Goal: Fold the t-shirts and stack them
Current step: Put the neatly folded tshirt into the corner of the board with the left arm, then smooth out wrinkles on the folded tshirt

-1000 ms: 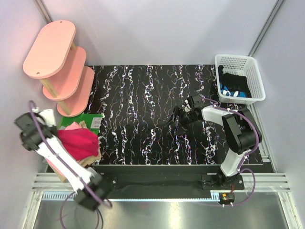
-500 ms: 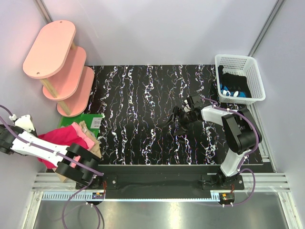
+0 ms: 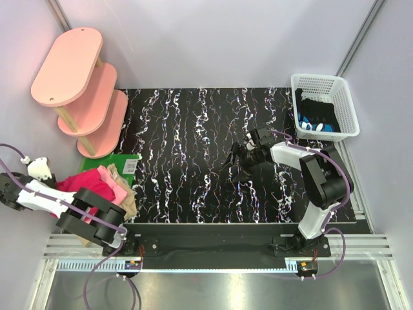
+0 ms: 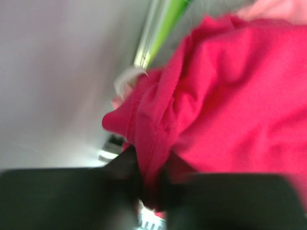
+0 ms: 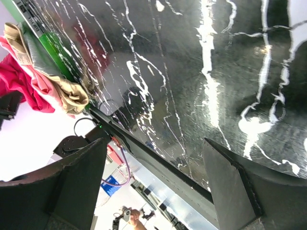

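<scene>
Swung leftward since a second ago, the left gripper [image 4: 148, 179] is letting go of a fold of the crimson t-shirt [image 4: 225, 96] on the pile [image 3: 119, 194] at the table's [image 3: 193, 129] left edge (right gripper [image 5: 154, 143] gapes empty). Release step, I judge; next, leave it on the pile and move the gripper off.

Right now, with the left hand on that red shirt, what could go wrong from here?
The left hand is letting go of a fold of the crimson t-shirt, so it may slip out. That shirt lies bunched with the light pink t-shirt and tan t-shirt at the left edge of the table; pulling it could drag them off. The right hand hangs open mid-table, too far to help quickly.
</scene>
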Motion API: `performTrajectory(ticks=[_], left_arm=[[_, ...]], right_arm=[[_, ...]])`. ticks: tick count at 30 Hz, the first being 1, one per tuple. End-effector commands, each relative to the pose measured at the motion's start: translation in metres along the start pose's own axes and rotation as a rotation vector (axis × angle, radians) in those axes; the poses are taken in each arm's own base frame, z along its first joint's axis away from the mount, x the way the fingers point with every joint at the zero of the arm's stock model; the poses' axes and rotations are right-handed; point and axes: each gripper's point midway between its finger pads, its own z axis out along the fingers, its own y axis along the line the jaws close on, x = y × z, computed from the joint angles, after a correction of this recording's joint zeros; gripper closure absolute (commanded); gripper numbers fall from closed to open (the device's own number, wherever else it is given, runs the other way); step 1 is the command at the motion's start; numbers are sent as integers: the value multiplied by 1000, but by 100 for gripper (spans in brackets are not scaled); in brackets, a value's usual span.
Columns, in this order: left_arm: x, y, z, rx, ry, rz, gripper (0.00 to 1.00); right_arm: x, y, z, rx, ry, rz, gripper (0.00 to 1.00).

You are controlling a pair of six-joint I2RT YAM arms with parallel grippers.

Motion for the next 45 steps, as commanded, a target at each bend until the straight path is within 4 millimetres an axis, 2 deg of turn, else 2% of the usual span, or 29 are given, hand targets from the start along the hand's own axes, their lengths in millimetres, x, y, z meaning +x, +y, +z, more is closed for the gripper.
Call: performTrajectory(ticks=[1, 2, 5, 7, 8, 9, 10, 11, 12, 13, 14, 15, 16, 17, 20, 22, 24, 26, 27, 30, 31, 34, 38, 40, 42, 43, 44, 45], left_arm=[[-49, 12, -2, -58, -174, 99, 47], [-52, 11, -4, -62, -180, 108, 28], [-57, -4, -14, -49, -192, 158, 8], [-62, -15, -27, -27, -202, 207, 4], [-55, -31, -36, 24, -176, 226, 1], [-57, -46, -43, 91, -189, 247, 1], [-66, -56, -59, 127, -203, 288, 1], [-53, -82, -69, 234, -158, 304, 1], [-55, -96, -78, 291, -170, 321, 1], [-57, -105, -87, 317, -172, 345, 1], [-52, -121, -93, 369, -157, 372, 1], [-50, -125, -92, 372, -150, 387, 1], [-44, -129, -88, 376, -136, 383, 1], [-47, -127, -84, 352, -150, 404, 1], [-39, -121, -71, 332, -119, 408, 1], [-28, -126, -64, 356, -89, 426, 2], [-4, -130, -49, 373, -14, 455, 3], [8, -125, -33, 349, 37, 481, 4], [23, -127, -22, 365, 76, 467, 4], [42, -116, 4, 354, 167, 430, 6], [48, -113, 16, 375, 202, 415, 7], [63, -112, 37, 411, 279, 398, 10], [74, -121, 46, 457, 343, 430, 12], [65, -133, 33, 492, 319, 450, 13], [47, -146, 2, 557, 284, 476, 12], [23, -149, -12, 556, 211, 498, 11], [19, -158, -35, 575, 198, 510, 9], [11, -166, -47, 589, 171, 550, 9]], right_arm=[[-6, 20, 2, -36, -7, -50, 12], [-5, 21, 3, -37, -4, -51, 12], [-4, 23, 6, -38, 4, -60, 12], [-4, 23, 7, -37, 7, -62, 12], [-4, 23, 8, -37, 6, -65, 12], [-4, 23, 8, -36, 8, -65, 12], [-4, 24, 8, -38, 7, -67, 12], [-4, 23, 9, -36, 9, -67, 12], [-5, 24, 9, -37, 9, -64, 12], [-5, 25, 9, -39, 7, -70, 11], [-4, 25, 9, -39, 9, -68, 12], [-4, 26, 9, -39, 7, -67, 12], [-3, 26, 9, -41, 8, -69, 12], [-3, 27, 8, -42, 7, -72, 12], [-1, 27, 7, -45, 6, -79, 12], [-2, 25, 7, -38, 3, -75, 12], [-3, 25, 8, -37, 5, -70, 12], [-4, 26, 9, -39, 4, -70, 12], [-4, 25, 9, -38, 3, -72, 12], [-3, 25, 8, -38, 5, -74, 12], [-3, 24, 8, -37, 4, -72, 12], [-2, 23, 9, -33, 7, -70, 12], [-1, 22, 9, -33, 9, -67, 12], [-2, 23, 9, -34, 10, -69, 12], [-3, 24, 8, -34, 7, -67, 12], [-4, 25, 9, -34, 8, -68, 12], [-4, 26, 9, -37, 10, -66, 12], [-5, 28, 10, -41, 12, -69, 12]])
